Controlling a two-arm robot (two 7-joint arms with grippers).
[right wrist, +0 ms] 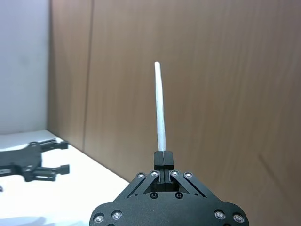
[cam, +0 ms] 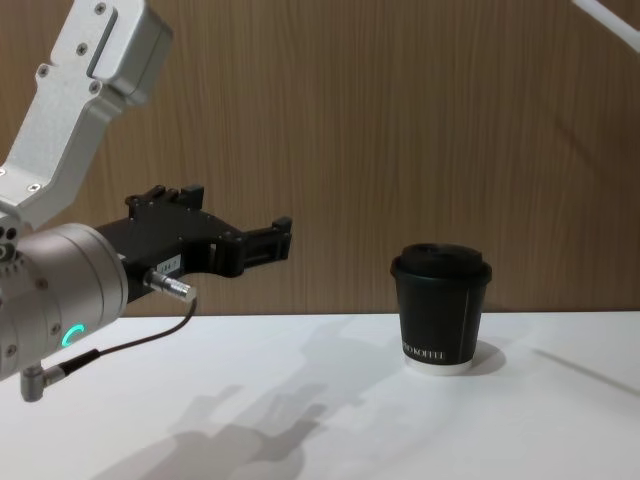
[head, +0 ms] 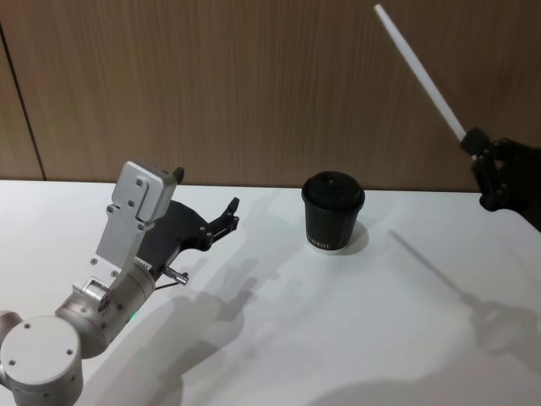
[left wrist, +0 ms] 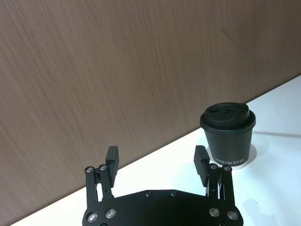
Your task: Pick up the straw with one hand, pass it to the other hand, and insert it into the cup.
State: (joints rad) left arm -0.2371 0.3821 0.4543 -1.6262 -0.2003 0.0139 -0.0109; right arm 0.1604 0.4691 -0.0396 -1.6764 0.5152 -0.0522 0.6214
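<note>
Aloft, right pincer (right wrist: 162,158) clamps the slim white straw (right wrist: 160,108); left pincer (left wrist: 157,161) gapes.

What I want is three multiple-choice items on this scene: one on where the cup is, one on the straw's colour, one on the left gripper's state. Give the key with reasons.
1. Where is the cup?
A. Upright on the white table
B. On a shelf by the wall
C. On its side on the floor

2. What colour is the straw?
A. Black
B. White
C. Green

3. How is the left gripper?
A. Shut on the straw
B. Open, holding nothing
C. Shut on the cup

Key:
1 A: it stands lid up on the table, with bare surface around it.
2 B: it shows white against the brown wall, pinched at its lower end by the right gripper.
3 B: its jaws stand wide apart with nothing between them.
</note>
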